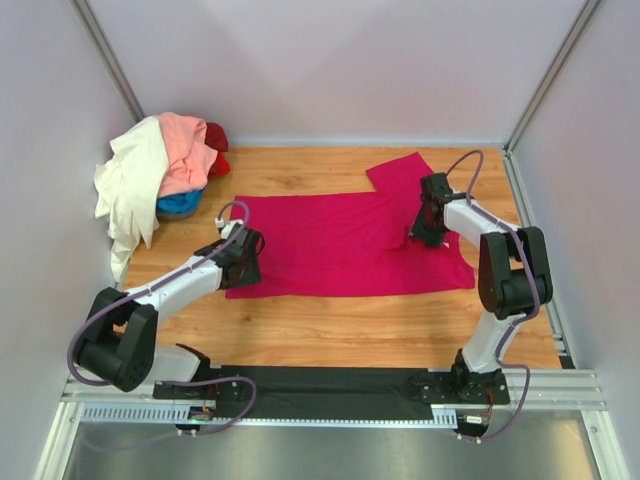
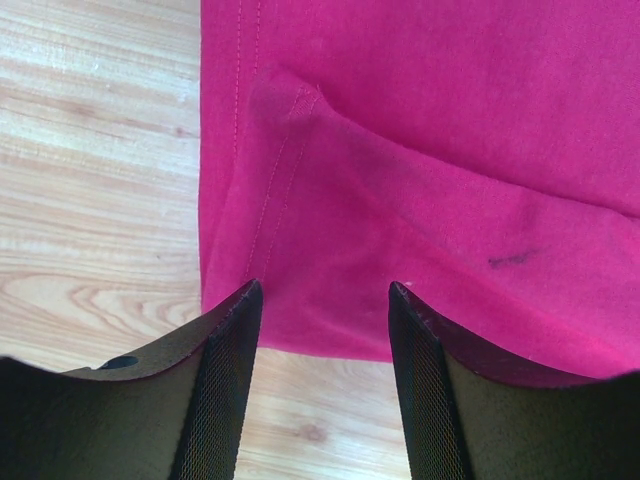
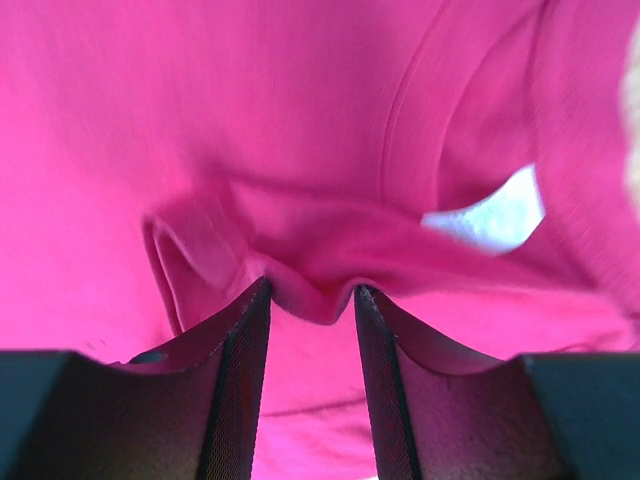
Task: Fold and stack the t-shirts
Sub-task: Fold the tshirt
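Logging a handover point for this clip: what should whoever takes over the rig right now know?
Left hand: open, fingers straddling the hem corner of the magenta t-shirt.
Right hand: at a raised fold near the collar; grip unclear.
The magenta t-shirt lies folded in half lengthwise in the middle of the table; the other t-shirts sit heaped unfolded in the far left corner.
Done: nothing fully folded or stacked.
To do: fold all, then stack.

Magenta shirt (image 1: 330, 245): folded in half lengthwise at bench (image 1: 330, 330) centre, one sleeve pointing far-right, fabric bunched near the collar. Cream shirt (image 1: 130, 185), salmon shirt (image 1: 185, 150), blue shirt (image 1: 178, 205) and red shirt (image 1: 217, 150): heaped unfolded in the far-left corner.
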Controlling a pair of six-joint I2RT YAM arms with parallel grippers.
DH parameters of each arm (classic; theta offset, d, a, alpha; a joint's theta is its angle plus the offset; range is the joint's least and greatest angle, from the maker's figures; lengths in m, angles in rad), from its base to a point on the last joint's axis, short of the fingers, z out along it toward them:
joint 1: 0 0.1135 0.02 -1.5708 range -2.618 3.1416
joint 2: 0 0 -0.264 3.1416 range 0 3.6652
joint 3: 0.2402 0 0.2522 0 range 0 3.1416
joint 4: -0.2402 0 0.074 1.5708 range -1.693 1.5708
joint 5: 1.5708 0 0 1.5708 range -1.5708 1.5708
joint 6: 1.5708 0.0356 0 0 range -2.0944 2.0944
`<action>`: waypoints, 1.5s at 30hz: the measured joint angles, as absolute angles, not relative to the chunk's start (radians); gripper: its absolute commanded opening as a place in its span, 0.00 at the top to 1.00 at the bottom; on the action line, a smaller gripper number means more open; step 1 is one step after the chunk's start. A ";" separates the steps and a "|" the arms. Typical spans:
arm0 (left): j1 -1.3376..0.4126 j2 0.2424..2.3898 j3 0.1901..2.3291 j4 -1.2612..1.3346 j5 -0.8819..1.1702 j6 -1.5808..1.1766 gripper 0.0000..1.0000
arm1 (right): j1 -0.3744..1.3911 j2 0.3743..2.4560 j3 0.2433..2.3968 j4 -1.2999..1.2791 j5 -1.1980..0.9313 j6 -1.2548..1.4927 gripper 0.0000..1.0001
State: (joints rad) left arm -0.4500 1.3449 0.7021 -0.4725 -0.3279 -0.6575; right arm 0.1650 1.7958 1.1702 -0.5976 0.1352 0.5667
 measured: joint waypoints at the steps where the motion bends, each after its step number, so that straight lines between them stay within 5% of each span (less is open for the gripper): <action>1: -0.450 1.345 0.702 -0.471 -0.328 -0.656 0.39 | 0.156 1.808 1.192 -0.602 0.140 0.566 0.59; 8: -0.450 1.345 0.702 -0.467 -0.327 -0.648 0.39 | 0.070 1.911 1.416 -0.656 0.175 0.557 0.54; 12: -0.450 1.338 0.702 -0.480 -0.324 -0.646 0.38 | 0.049 1.921 1.496 -0.675 0.193 0.546 0.41; 20: -0.450 1.193 0.742 -0.581 -0.254 -0.642 0.26 | 0.056 1.927 1.594 -0.719 0.191 0.498 0.28; 30: -0.461 1.044 0.984 -0.885 -0.204 -0.559 0.17 | 0.049 2.392 2.336 -0.753 0.121 0.450 0.27; 32: -0.461 1.013 0.998 -0.913 -0.246 -0.534 0.18 | 0.047 2.485 2.446 -0.731 0.102 0.448 0.20; 36: -0.460 0.937 0.989 -0.949 -0.294 -0.501 0.18 | 0.039 2.551 2.458 -0.664 0.077 0.443 0.10; 45: -0.408 0.848 0.975 -0.945 -0.310 -0.466 0.18 | 0.018 2.718 2.615 -0.544 0.079 0.439 0.11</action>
State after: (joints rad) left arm -0.4076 0.8478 0.9752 -0.9451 -0.3099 -0.4660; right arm 0.0177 2.7182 2.6152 -0.5442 0.0788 0.4385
